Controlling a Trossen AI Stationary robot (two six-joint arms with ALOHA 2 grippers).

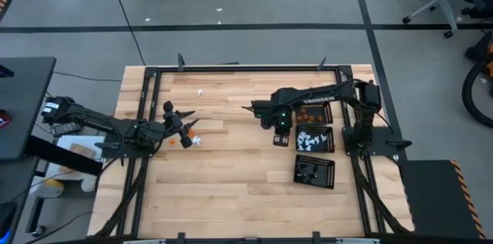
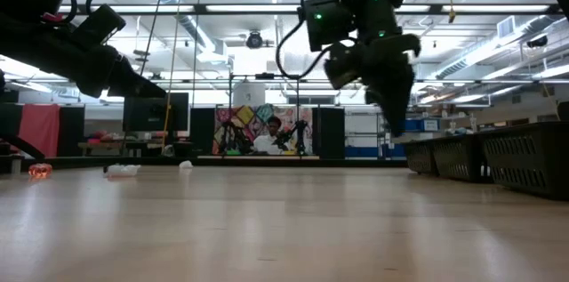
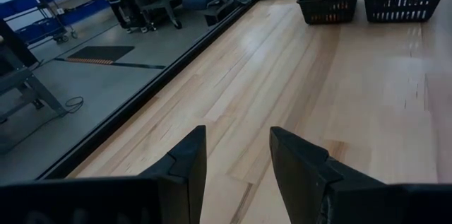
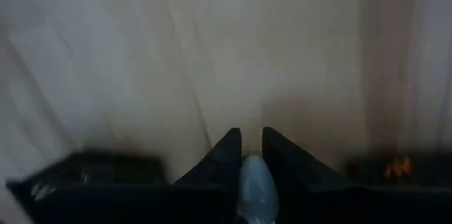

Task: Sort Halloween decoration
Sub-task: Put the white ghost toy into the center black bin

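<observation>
Ghost piece [image 4: 255, 181], white, pinched in right gripper [image 4: 251, 155], above bare table [image 1: 231, 175] just left of the trays [image 1: 315, 139].
Risk: tiny, shallow pinch, so a jolt could drop it short of the trays. Only the right wrist view shows it; high view places it. Left gripper [image 3: 236, 155] open, empty, near loose pieces [image 1: 195, 141].

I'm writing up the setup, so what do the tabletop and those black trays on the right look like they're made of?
Table: pale wood planks with a smooth, slightly glossy finish; grain lines and board seams show. Black trays: probably moulded plastic, matte, with perforated walls, though coated metal can't be ruled out.
</observation>
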